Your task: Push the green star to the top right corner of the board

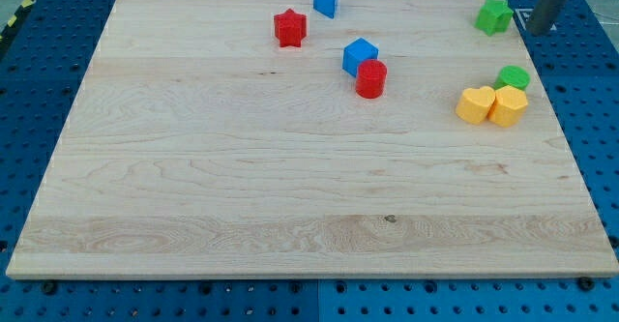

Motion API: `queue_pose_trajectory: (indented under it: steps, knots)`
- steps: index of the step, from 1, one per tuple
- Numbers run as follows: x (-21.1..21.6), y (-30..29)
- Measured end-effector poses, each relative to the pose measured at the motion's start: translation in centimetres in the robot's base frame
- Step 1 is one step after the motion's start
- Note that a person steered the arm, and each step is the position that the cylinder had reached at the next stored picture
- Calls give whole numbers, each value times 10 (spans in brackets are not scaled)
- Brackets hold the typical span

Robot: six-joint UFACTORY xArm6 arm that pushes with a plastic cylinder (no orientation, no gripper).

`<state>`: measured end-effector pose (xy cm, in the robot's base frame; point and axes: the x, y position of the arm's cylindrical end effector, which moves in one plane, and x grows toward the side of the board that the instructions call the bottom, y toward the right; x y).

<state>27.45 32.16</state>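
The dark rod comes down at the view's top right, its tip (535,30) resting just past the wooden board's (290,187) right edge, over the blue pegboard counter (600,119). This end effector is a plain rod with nothing to spread or pinch, and it holds nothing. Just to the tip's left, near but apart from it, sits the green star (494,15), already close to the board's top right corner. Below the tip lies a green cylinder (514,77), touching a yellow block (510,105) beside a yellow heart (475,104). Well to the tip's left stand a red cylinder (370,78) against a blue cube (360,56), a second blue block (326,0) and a red star (289,28).
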Motion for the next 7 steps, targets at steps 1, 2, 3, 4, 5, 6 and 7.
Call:
queue_pose_trajectory:
  steps: [1,2,3,4,5,6,7]
  knots:
    - [12,4]
    - [26,-2]
    - [24,-22]
    - [12,-39]
    - [-7,-47]
    - [-14,-47]
    - [20,-31]
